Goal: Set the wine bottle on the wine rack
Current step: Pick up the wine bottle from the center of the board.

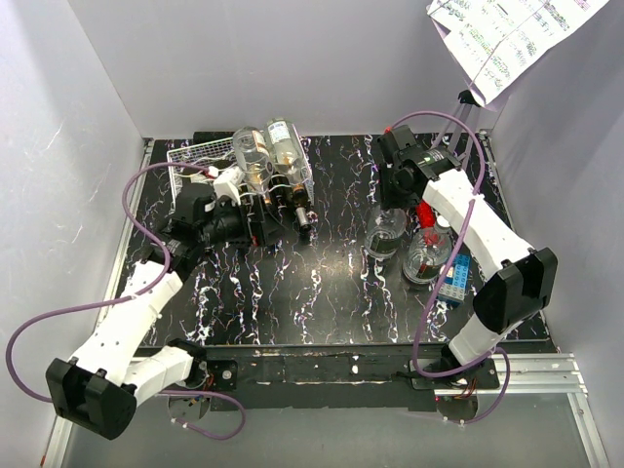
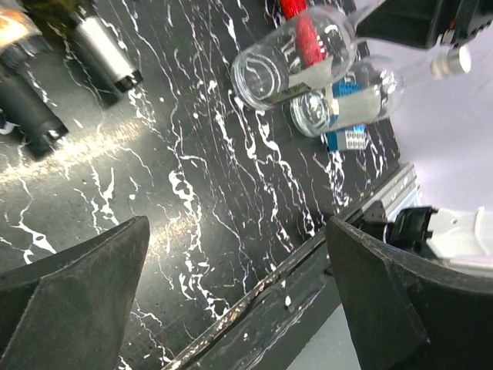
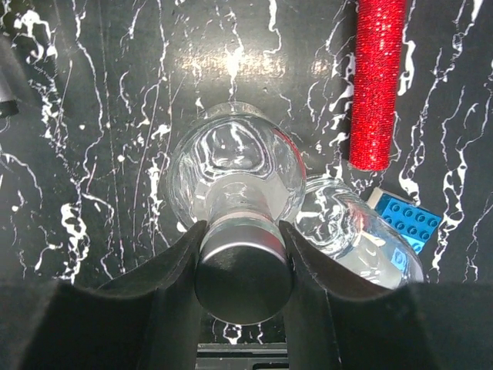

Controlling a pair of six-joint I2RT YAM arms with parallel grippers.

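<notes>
A clear glass wine bottle (image 3: pixel 235 166) stands upright on the black marbled table, right of centre (image 1: pixel 385 234). My right gripper (image 3: pixel 243 270) is shut on its neck just under the dark metal cap (image 3: pixel 243 285), gripping from above (image 1: pixel 395 195). The white wire wine rack (image 1: pixel 200 156) sits at the back left with two clear bottles (image 1: pixel 268 146) lying in its cradles. My left gripper (image 2: pixel 239 301) is open with nothing between its fingers, hovering high by the rack's front (image 1: pixel 255 222).
A second clear bottle (image 3: pixel 350 231) stands right beside the held one, close on its right. A red glittery cylinder (image 3: pixel 377 77) and a blue toy brick (image 3: pixel 408 223) lie next to them. Dark bottle necks (image 2: pixel 108 50) stick out from the rack's front.
</notes>
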